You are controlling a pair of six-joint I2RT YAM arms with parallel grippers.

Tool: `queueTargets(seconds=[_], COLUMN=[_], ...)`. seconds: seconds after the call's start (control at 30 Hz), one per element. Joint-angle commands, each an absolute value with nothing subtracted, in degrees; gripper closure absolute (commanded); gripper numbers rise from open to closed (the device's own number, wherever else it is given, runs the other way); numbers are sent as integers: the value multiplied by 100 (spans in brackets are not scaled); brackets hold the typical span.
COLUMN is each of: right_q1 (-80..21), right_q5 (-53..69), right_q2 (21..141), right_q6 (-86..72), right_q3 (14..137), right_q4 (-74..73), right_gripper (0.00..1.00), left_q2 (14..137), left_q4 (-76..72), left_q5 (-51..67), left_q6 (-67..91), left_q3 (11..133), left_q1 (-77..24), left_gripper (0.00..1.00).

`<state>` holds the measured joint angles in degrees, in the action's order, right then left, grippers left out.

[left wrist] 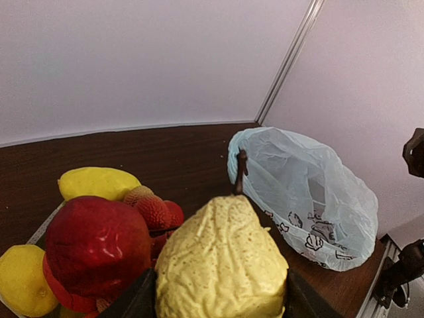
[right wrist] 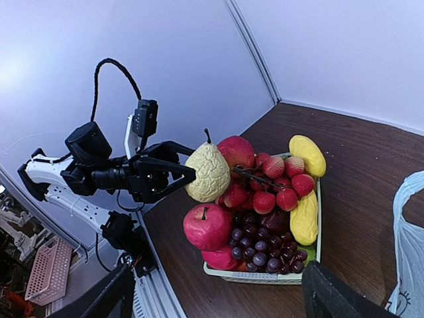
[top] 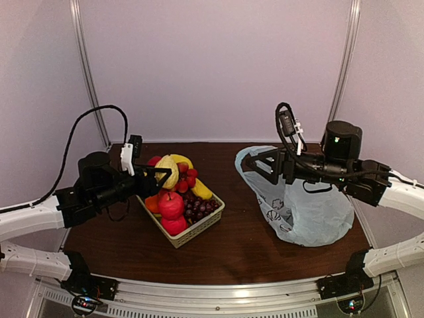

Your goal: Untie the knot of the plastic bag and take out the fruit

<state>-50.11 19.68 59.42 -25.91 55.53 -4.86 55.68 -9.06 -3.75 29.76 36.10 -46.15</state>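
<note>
Down at the near edge, both arms reach out over the table. The left claw is clenched on a lumpy pale yellow pear, one finger on each flank and the stem up. It hangs level with the top of the heap in the basket; whether it touches the fruit below, I can't tell.

Nearest in that basket is a red apple with a second red one under it. Dark grapes sit just to its right, and a lemon is tucked low beside the red fruit. Further back there are red berries and a smooth yellow fruit at the far rim.

Across on the right, apart from the basket, the pale blue bag slumps on the table, dark print low on its side, mouth gaping toward the basket. The right claw is released, fingers spread wide, up in the air in front of the bag. Whether any film rests on a finger, I can't tell. Behind it all stands the pale wall.
</note>
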Motion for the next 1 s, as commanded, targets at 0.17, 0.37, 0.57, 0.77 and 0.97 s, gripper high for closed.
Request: queueTargets(seconds=[0.17, 0.37, 0.57, 0.77, 0.97], right_q1=[-4994, -4999, -4994, -4997, -4992], right_q5=[1832, 1823, 1816, 1805, 1807], right_q2=[5854, 5854, 5835, 5812, 5810], right_q6=[-2593, -2593, -2593, -2613, -2617], right_q3=[5425, 5405, 5396, 5355, 5339], right_q4=[-396, -374, -387, -364, -353], right_gripper=[12, 12, 12, 12, 12], left_q2=[5583, 5549, 5536, 5532, 5479], left_q4=[-1029, -1011, -985, -984, -895], left_q5=[-316, -283, -257, -185, -166], left_q6=[3128, 3245, 3299, 3381, 3393], left_q3=[3658, 3554, 3535, 3439, 3411], left_q1=[-4583, -4588, -4587, -4587, -4587], left_gripper=[51, 51, 50, 50, 50])
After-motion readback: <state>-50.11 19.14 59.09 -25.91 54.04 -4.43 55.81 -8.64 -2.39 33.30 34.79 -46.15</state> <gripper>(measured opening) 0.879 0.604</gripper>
